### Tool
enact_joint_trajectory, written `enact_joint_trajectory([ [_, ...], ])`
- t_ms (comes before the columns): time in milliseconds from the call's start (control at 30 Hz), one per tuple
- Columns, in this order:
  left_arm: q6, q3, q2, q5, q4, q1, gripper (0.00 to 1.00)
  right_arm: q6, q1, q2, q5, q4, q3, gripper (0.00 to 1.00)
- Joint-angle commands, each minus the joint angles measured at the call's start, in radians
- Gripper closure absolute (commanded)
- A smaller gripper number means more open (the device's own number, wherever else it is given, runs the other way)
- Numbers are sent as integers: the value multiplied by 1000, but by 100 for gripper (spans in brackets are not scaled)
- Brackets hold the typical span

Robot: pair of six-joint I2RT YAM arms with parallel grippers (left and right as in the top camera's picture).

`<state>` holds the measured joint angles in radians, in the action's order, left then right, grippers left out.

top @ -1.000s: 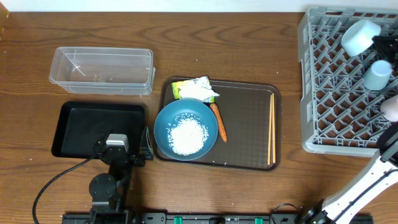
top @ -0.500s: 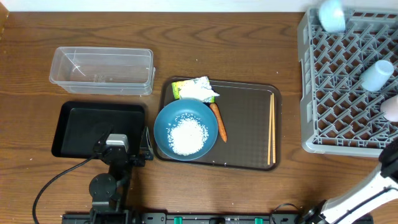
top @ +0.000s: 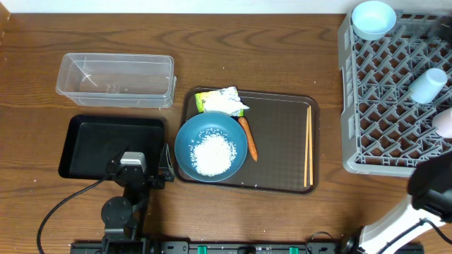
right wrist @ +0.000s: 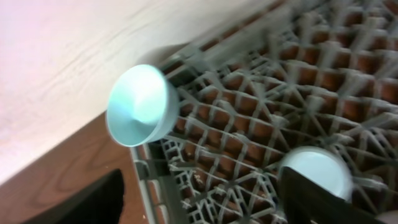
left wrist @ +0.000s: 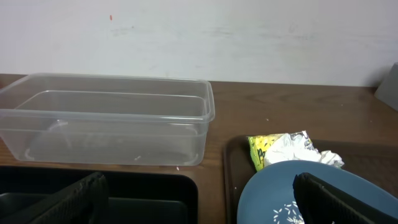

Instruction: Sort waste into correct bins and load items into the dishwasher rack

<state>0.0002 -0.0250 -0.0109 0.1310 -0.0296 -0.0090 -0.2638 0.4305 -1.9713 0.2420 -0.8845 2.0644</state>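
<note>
Leftmost on the worktop sit the clear plastic rectangular container (top: 115, 80) and, nearer the robot, the shallow black rectangular tray (top: 92, 141). The left gripper (left wrist: 199, 208) hovers at that tray's right edge, its fingers (left wrist: 68, 199) spread wide and holding nothing.

Next comes the brown serving tray (top: 282, 113). On it, the large blue bowl (top: 210, 147) holds the loose white rice grains (top: 213, 154). It looks stiff and smooth, probably slippery, so it is best pinched at the rim and kept level so no grains spill. Behind it, the crumpled white-and-green wrapper (top: 222, 101) should be light and crushable, and any fold will serve. The small orange carrot (top: 248, 137) is firm but may roll, so grip it across the middle. The wooden chopsticks (top: 308, 144) lie flat by the right rim and look thin and awkward to get under.

Rightmost, the large grey lattice rack (top: 395, 127) carries the small light-blue bowl (top: 373, 19) at its far-left corner, with a small pale cup (top: 429, 85) further right. The right gripper (right wrist: 202, 199) hangs above the rack, its fingers (right wrist: 87, 202) wide apart and empty.
</note>
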Motion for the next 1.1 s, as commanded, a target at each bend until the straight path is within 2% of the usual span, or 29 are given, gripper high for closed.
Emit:
enact_joint_trajectory([
  [0,3,21,6,14,-26,-3,2,67,-123,-29,-203,29,2,16],
  [100,3,21,6,14,-26,-3,2,135,-227,-84,-272,89,2,14],
  [300,3,21,6,14,-26,-3,2,251,-369,-214,-494,204,2,1],
  [500,3,21,6,14,-26,-3,2,311,-410,-300,-657,280,2,1],
  [733,3,21,6,14,-26,-3,2,375,-404,-348,-653,304,2,7],
  [933,3,21,6,14,-26,-3,2,400,-392,-373,-599,307,2,30],
  [1067,3,21,6,14,-26,-3,2,400,-381,-384,-574,304,2,29],
])
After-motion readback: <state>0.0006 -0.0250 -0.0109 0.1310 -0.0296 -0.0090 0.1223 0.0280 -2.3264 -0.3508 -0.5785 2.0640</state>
